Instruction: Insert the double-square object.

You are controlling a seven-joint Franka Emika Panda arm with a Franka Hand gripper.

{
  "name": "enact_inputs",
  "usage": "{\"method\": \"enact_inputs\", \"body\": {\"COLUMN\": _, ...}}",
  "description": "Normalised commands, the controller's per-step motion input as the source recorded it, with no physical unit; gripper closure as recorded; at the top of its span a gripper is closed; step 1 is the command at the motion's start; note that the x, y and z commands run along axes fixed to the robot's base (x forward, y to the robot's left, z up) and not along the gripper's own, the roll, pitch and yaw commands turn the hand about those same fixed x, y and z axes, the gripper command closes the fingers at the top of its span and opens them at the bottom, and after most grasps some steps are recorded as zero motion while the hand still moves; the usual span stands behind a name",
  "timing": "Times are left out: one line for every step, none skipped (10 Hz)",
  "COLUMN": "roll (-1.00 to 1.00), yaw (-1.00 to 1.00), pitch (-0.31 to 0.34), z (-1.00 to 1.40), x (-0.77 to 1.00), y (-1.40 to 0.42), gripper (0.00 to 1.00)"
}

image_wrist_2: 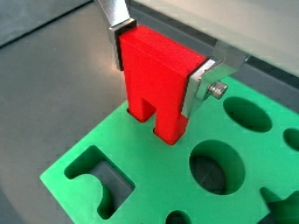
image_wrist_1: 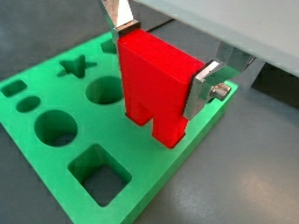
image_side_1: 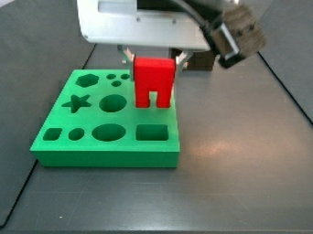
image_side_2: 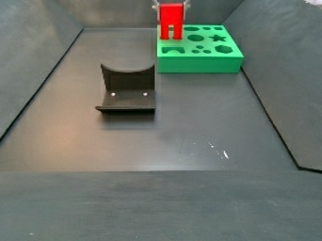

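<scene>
- Two silver fingers (image_wrist_1: 208,85) of the end effector (image_wrist_2: 163,52) clamp the double-square object (image_wrist_1: 155,79) by its solid upper part, one plate on each narrow side, so the end effector is grasping the red block firmly, legs pointing down.
- Both wrist views show the two square legs and the narrow slot between them entering their sockets in the green board (image_wrist_1: 70,188), near its edge, with the leg tips below the board's top face.
- Around the block the board carries a square hole (image_wrist_1: 100,173), round holes (image_wrist_2: 214,164) and a star-shaped hole (image_wrist_1: 77,66); the matching double-square socket lies under the block.
- To do this step well, I judge the block should stay upright, its legs squared to the socket's sides, then go straight down slowly; any twist would likely make a leg catch on the rim.
- Release should come only once the legs sit fully in and the block stands without tilt.
- Farther off in a side view, the fixture (image_side_2: 126,90) stands on the table (image_side_2: 189,179), well apart from the board (image_side_2: 208,55) and out of the way.
</scene>
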Motion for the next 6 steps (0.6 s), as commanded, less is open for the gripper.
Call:
{"method": "enact_inputs", "body": {"roll": 0.06, "yaw": 0.00, "pitch": -0.040, "z": -0.63, "x": 0.00, "y": 0.18, "gripper": 1.00}}
{"method": "enact_inputs", "body": {"roll": 0.01, "yaw": 0.00, "pitch": -0.034, "z": -0.56, "x": 0.01, "y": 0.17, "gripper": 1.00}}
{"method": "enact_inputs", "body": {"roll": 0.00, "yaw": 0.00, "pitch": -0.033, "z": -0.53, "x": 0.00, "y": 0.15, "gripper": 1.00}}
{"method": "enact_inputs", "body": {"roll": 0.00, "yaw": 0.00, "pitch": -0.013, "z": -0.41, "x": 0.01, "y": 0.09, "gripper": 1.00}}
{"method": "enact_inputs", "body": {"roll": -0.13, "yaw": -0.05, "pitch": 0.000, "z": -0.09, "x": 0.00, "y": 0.09, "gripper": 1.00}}
{"method": "enact_inputs", "body": {"roll": 0.02, "yaw": 0.00, "pitch": 0.000, "z": 0.00, "x": 0.00, "y": 0.00, "gripper": 1.00}}
